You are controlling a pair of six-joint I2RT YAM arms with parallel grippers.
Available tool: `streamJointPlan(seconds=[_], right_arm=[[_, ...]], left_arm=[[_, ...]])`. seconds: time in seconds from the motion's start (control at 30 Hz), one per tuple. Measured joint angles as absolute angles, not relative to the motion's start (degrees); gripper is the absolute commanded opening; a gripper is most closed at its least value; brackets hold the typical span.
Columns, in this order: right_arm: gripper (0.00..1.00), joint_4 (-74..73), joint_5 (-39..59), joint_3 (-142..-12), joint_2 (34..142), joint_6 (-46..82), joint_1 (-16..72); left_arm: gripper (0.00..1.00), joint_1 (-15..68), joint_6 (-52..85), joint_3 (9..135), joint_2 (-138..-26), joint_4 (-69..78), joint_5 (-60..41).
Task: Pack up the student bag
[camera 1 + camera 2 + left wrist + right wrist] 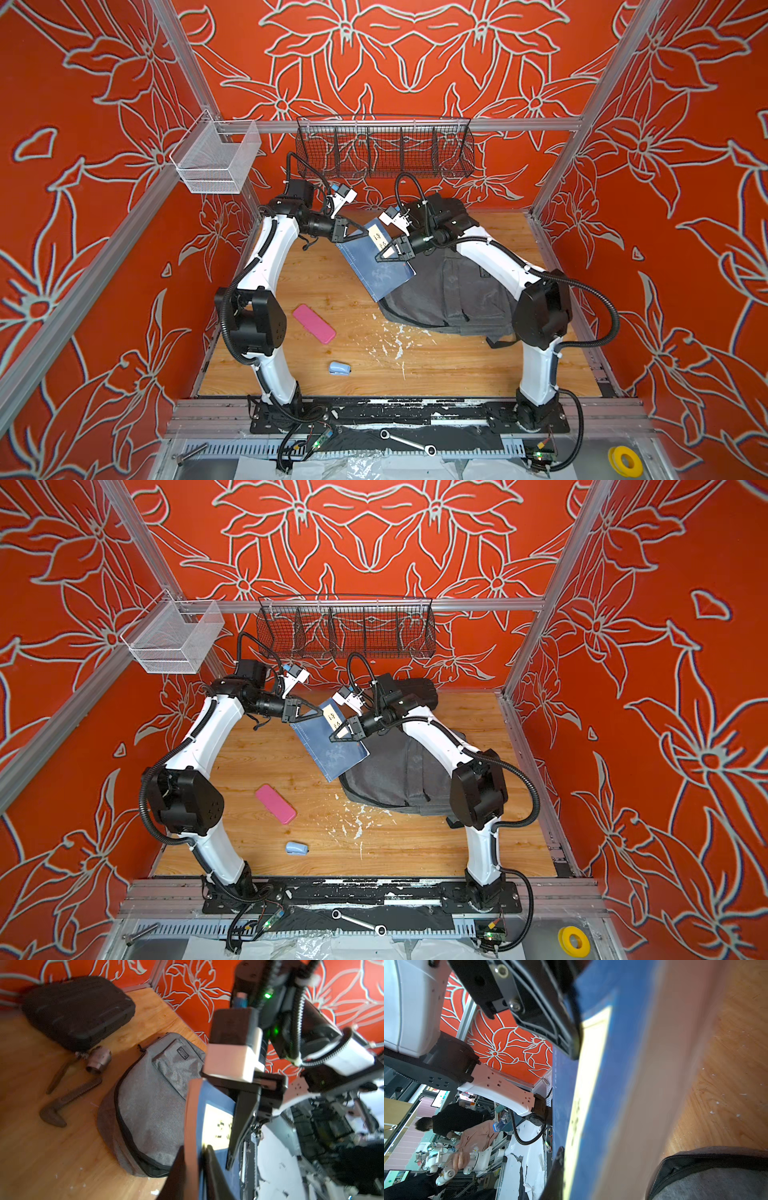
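Now a blue book (pixel 376 270) is held up off the table (pixel 332 286) by both grippers. It is pinched at its far corner by the left gripper (pixel 365 233) and near its pale label by the right gripper (pixel 379 258). The grey bag (pixel 453 291) is laid flat on the table's right side, partly under the book. A pink case (pixel 314 323) is seen well apart.

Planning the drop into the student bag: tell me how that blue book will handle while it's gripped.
Probably fairly stiff: the blue book looks flat though the left pincer and right pincer clamp only one end. Its thick page block, seen from the left wrist, suggests some weight, so it may pivot under a single grip. The smooth cover could slip.
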State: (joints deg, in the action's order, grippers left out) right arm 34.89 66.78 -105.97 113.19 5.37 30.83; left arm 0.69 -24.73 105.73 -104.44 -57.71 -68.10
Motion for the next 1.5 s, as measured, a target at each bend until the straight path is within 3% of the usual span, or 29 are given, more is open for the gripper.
streamJointPlan(seconds=[0.03, 0.07, 0.17, 0.33, 0.47, 0.77, 0.87, 1.17, 1.5], right_arm=[[0.30, 35.86, 66.74, -106.76, 113.56, 5.04, 30.74], [0.43, 36.49, 66.15, -107.53, 113.91, 4.95, 30.72], [0.58, 36.82, 60.88, -108.31, 113.93, 5.04, 30.26], [0.72, 30.06, 46.17, -95.81, 107.66, 10.09, 27.79], [0.75, 26.55, 35.38, -82.65, 101.89, 13.30, 27.03], [0.78, 27.03, 18.85, -78.70, 105.67, 18.17, 39.70], [0.72, 27.22, 15.27, -80.51, 108.71, 19.16, 41.69], [0.01, 28.29, 6.83, -82.08, 109.93, 20.49, 42.15], [0.00, 21.19, 6.59, -69.49, 87.72, 25.61, 38.79]], left_arm=[[0.00, 0.49, -25.10, 105.89, -104.55, -58.19, -68.79], [0.00, 0.38, -25.28, 105.97, -104.71, -58.54, -69.08], [0.00, 0.30, -23.81, 105.75, -104.90, -59.44, -67.55], [0.00, -2.55, -13.63, 98.41, -101.36, -53.41, -59.57], [0.00, -9.34, -4.01, 88.60, -93.60, -46.17, -52.34], [0.00, -12.29, 4.14, 79.33, -80.16, -38.54, -43.33], [0.00, -12.34, 5.67, 77.17, -79.33, -37.56, -42.19], [0.00, -12.10, 10.28, 73.87, -78.94, -34.61, -42.63], [0.00, -1.34, 23.62, 63.90, -77.19, -22.37, -41.17]])
